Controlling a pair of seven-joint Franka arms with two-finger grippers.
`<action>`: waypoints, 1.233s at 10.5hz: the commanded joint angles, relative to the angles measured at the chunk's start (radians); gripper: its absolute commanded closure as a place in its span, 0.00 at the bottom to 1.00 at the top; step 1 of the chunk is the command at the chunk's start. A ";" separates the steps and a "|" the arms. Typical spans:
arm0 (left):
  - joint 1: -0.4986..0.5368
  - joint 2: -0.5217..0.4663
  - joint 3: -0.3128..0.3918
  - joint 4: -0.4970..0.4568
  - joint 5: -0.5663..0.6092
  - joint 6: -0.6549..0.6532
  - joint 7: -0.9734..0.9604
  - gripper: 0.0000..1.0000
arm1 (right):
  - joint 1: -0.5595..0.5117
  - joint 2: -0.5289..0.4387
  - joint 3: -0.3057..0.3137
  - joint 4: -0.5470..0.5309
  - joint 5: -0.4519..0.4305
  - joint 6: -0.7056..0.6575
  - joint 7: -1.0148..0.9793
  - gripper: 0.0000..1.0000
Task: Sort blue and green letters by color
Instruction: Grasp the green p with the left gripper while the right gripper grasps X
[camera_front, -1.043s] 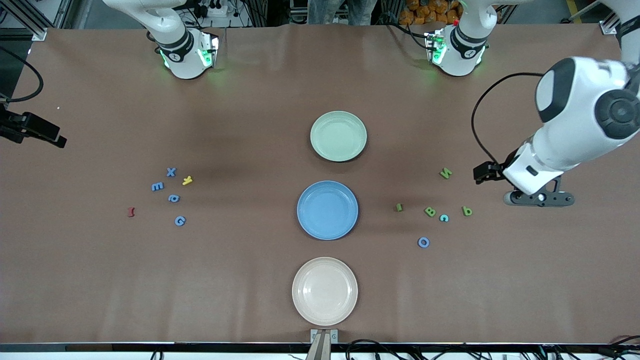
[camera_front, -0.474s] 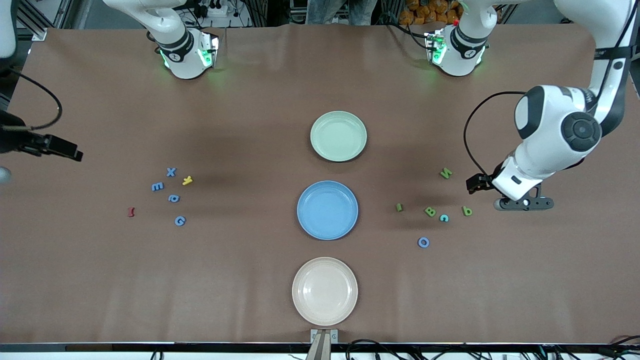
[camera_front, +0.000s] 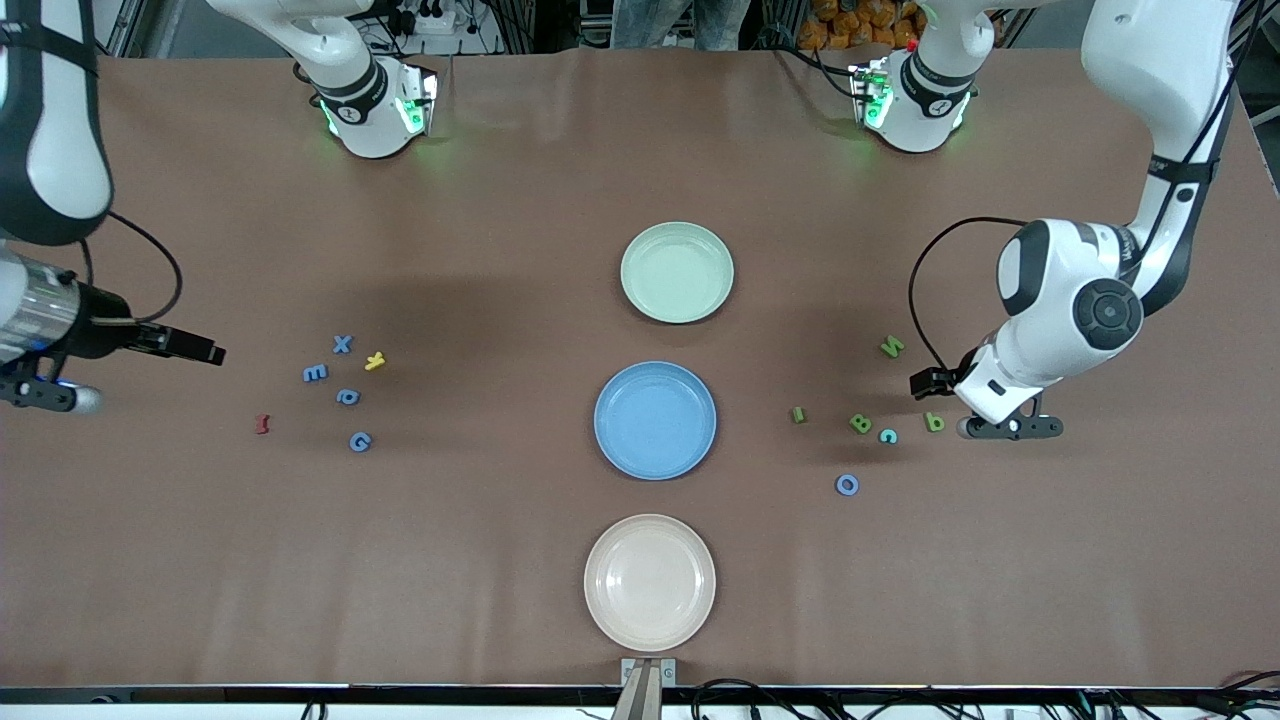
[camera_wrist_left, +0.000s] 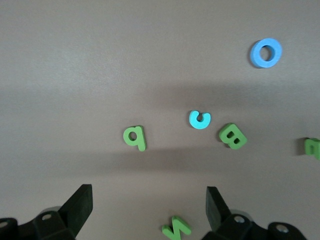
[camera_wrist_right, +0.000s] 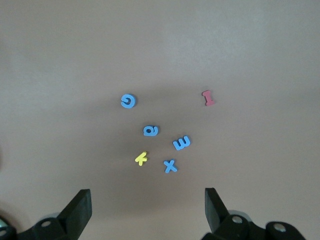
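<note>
- Letters in blue and green lie in two loose groups on the brown counter (camera_front: 480, 560), one toward each arm's end, with three plates in a row between them.
- Left end effector (camera_wrist_left: 148, 206) hangs with its fingers wide apart and holds nothing, over the counter just beside the green "p" (camera_front: 934, 422).
- Spread near that same end are the green "N" (camera_front: 891, 346), green "B" (camera_front: 860, 423), green "I" (camera_front: 798, 414), a small cyan "c" (camera_front: 888, 436) and, nearest the front camera, the blue "O" (camera_front: 847, 485).
- Right end effector (camera_wrist_right: 148, 207) is also wide and empty, over bare counter at the right arm's end.
- Its wrist view takes in the blue "X" (camera_front: 342, 344), blue "m" (camera_front: 315, 373), blue "a" (camera_front: 347, 397) and blue "G" (camera_front: 360, 441), with a yellow letter (camera_front: 374, 360) beside the "X" and a dark red letter (camera_front: 263, 424) a little apart.
- Green plate (camera_front: 677, 272) sits farthest from the front camera, blue plate (camera_front: 655, 420) in the middle, cream plate (camera_front: 650, 582) nearest; no letter is on any plate.
</note>
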 joint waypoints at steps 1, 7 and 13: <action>0.009 0.052 0.006 0.019 0.049 0.048 -0.007 0.00 | -0.010 -0.028 0.009 -0.170 0.020 0.146 0.002 0.00; 0.034 0.129 0.006 0.022 0.051 0.116 -0.050 0.00 | 0.030 -0.031 0.010 -0.470 0.017 0.475 -0.001 0.00; 0.034 0.138 0.006 0.033 0.052 0.118 -0.079 0.00 | 0.034 0.005 0.013 -0.624 0.014 0.634 -0.016 0.00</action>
